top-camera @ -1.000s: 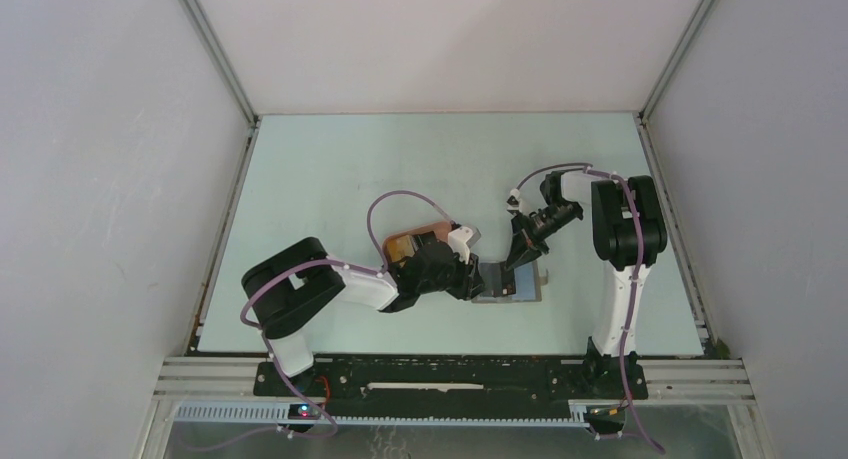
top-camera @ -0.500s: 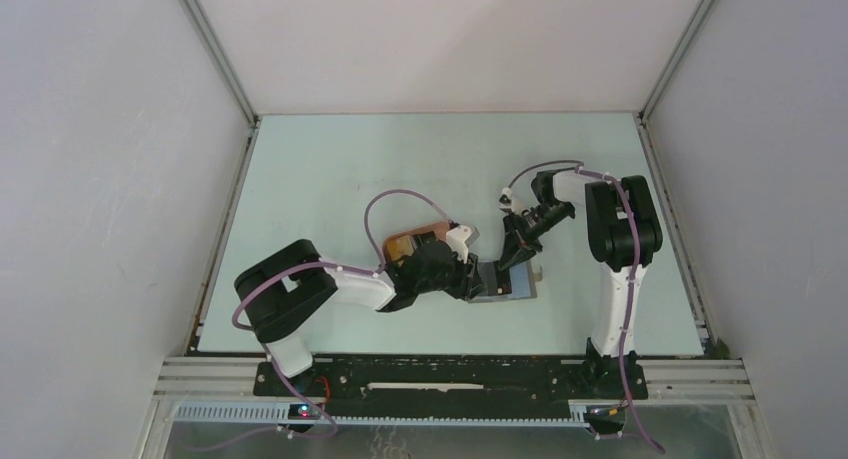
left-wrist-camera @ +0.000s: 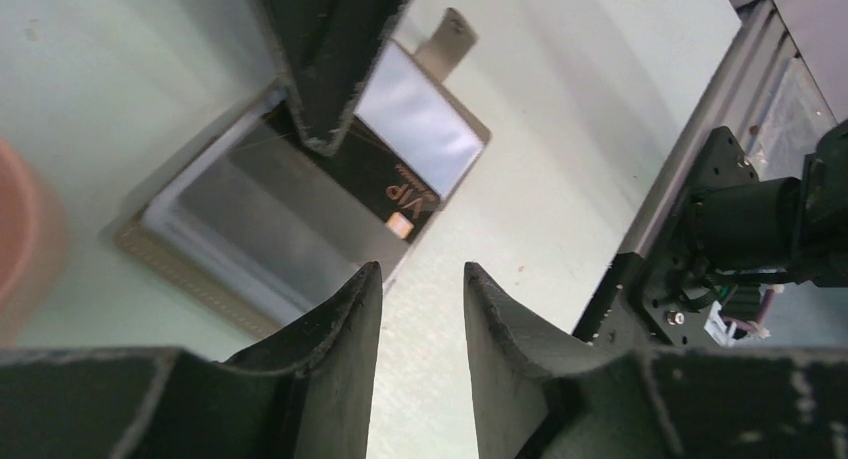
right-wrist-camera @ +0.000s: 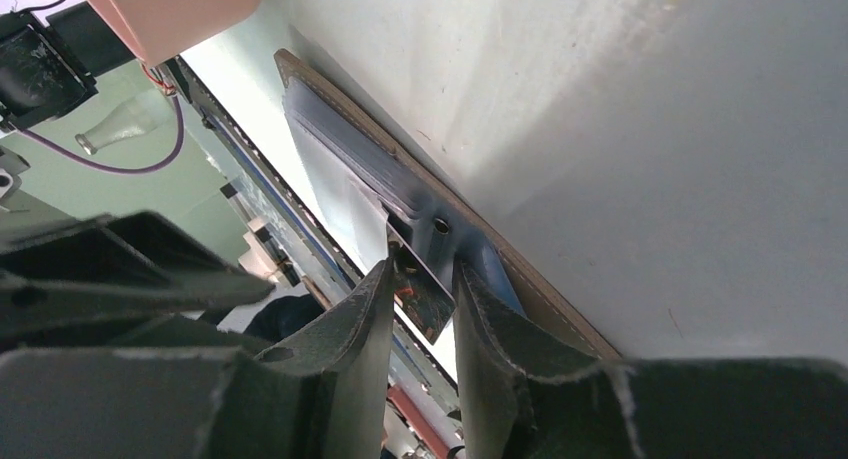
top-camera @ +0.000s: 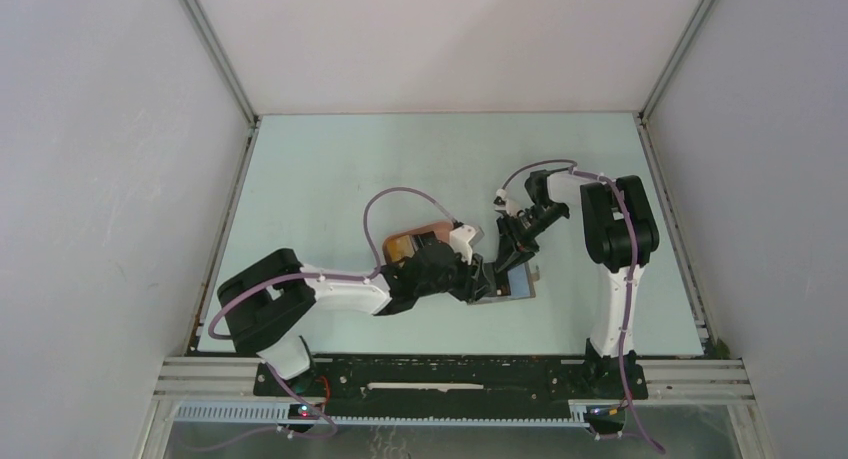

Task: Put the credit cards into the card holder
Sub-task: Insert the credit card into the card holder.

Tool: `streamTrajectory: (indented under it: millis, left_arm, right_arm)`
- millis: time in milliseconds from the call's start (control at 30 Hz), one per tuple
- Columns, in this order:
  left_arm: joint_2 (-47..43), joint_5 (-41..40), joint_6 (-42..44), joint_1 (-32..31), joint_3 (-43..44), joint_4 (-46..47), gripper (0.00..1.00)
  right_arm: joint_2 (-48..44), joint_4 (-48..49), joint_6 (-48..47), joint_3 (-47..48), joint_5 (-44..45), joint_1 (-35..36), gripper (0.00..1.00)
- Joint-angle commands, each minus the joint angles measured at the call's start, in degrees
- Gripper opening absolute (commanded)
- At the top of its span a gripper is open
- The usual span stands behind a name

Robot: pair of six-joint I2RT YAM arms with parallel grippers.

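Grey folding card holder (top-camera: 518, 287) lies open at four o'clock from the peach oval tray (top-camera: 430, 227). One dark VIP card (left-wrist-camera: 385, 179) rests inside, and others apparently remain to be put in. Left claw (left-wrist-camera: 422, 309) stands half-open and empty; right claw (right-wrist-camera: 420, 289) is parted, its grip unclear.

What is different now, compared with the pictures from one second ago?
The right gripper moved left toward the left gripper, and its jaws parted, seemingly releasing the dark VIP-marked credit card. The flat grey folding card holder slid slightly left. The left arm swung its elbow left. The peach-orange oval tray stayed put.
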Motion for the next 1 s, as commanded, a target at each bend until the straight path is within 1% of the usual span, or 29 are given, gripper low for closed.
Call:
streamTrajectory:
  millis: [0,167,333,500,767,967]
  left_arm:
    - [0.3,-2.8,-1.1,-3.4,6.5,-1.6,0.41]
    - [6.2,-4.0,-2.2,-6.0,12.6,-3.3,0.4]
    - [11.9,-9.3,-5.7,-7.2,19.9,-9.3,0.39]
    - [17.4,-12.3,-8.0,-8.0,26.0,-15.3,0.39]
    - [21.3,-15.6,-9.1,-8.2,31.9,-21.2,0.41]
    - [23.8,-17.8,-11.3,-8.4,36.3,-28.3,0.42]
  right_arm:
    - [-2.5,1.5,0.0,1.4,2.0,1.0,0.37]
    - [-3.3,1.7,0.2,1.4,2.4,1.7,0.38]
    - [-2.6,1.7,0.2,1.4,2.4,1.8,0.38]
    - [-2.7,1.7,0.3,1.4,2.3,1.7,0.37]
    - [-2.6,1.7,0.3,1.4,2.2,1.7,0.37]
    - [-2.7,1.6,0.2,1.4,2.0,1.7,0.37]
